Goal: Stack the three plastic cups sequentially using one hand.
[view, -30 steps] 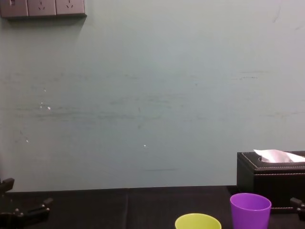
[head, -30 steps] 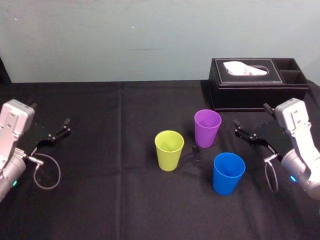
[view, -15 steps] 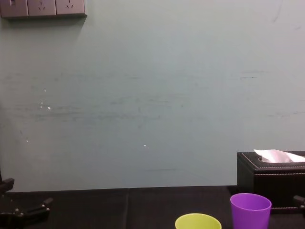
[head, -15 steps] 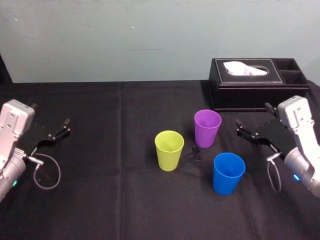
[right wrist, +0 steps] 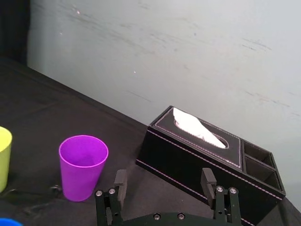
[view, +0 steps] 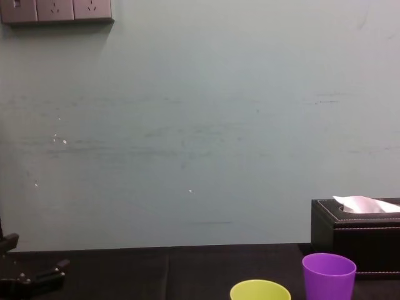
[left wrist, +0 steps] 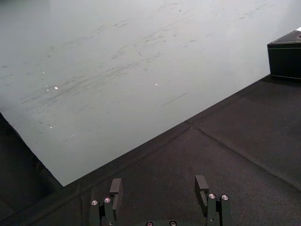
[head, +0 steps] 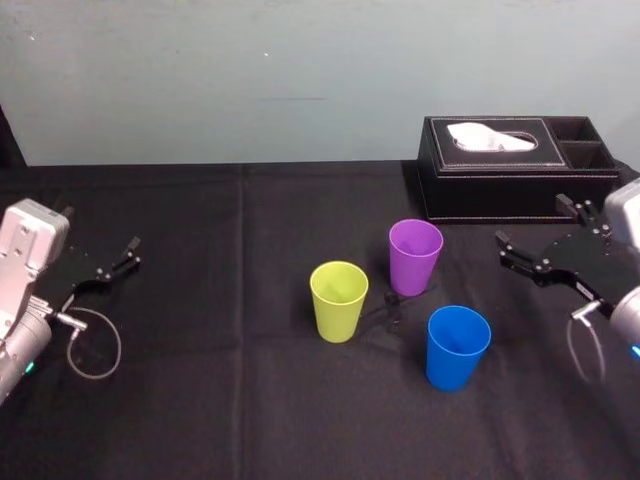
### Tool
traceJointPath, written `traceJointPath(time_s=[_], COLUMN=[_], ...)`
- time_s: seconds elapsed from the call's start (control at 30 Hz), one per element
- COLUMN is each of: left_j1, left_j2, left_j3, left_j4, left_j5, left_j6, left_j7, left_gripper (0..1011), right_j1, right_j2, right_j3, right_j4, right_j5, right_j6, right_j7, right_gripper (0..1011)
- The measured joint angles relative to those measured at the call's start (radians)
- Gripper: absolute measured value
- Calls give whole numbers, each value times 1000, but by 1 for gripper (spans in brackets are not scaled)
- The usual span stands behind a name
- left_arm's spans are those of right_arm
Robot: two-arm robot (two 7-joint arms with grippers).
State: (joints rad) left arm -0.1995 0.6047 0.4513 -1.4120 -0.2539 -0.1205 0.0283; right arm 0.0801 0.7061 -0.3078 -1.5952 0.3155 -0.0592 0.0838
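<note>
Three plastic cups stand upright and apart on the black cloth: a yellow-green cup [head: 339,300], a purple cup [head: 414,256] behind and to its right, and a blue cup [head: 458,346] nearest me. My right gripper [head: 532,225] hovers open and empty to the right of the purple and blue cups, in front of the tissue box. From the right wrist, its fingers [right wrist: 120,181] spread wide with the purple cup [right wrist: 83,167] ahead and the yellow-green cup [right wrist: 3,157] at the edge. My left gripper [head: 100,232] rests open at the far left, its spread fingers [left wrist: 115,188] holding nothing.
A black stitched tissue box [head: 520,170] with side compartments stands at the back right, close behind the right gripper. A cable loop [head: 93,345] hangs beside the left arm. The pale wall rises behind the table's far edge. The purple cup [view: 329,275] and yellow-green cup [view: 259,290] rims show low in the chest view.
My right gripper has drawn back to the right, away from the cups, staying open. The cups and the left arm have not moved.
</note>
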Motion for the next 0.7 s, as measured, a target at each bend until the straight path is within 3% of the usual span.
traceJointPath(time_s=[0.23, 0.43, 0.7], left_j1=[0, 0, 0], left_j2=[0, 0, 0], left_j3=[0, 0, 0], left_j4=[0, 0, 0], left_j5=[0, 0, 0], left_j6=[0, 0, 0], left_j7=[0, 0, 0], left_gripper=[1010, 1010, 1010], right_j1=[-51, -106, -167], right_j2=[51, 109, 167], right_j3=[50, 99, 143], right_j4=[-59, -102, -127], right_j5=[49, 123, 183], right_j6=[-1, -18, -40], right_j7=[75, 195, 324], right_gripper=[1003, 1003, 1003])
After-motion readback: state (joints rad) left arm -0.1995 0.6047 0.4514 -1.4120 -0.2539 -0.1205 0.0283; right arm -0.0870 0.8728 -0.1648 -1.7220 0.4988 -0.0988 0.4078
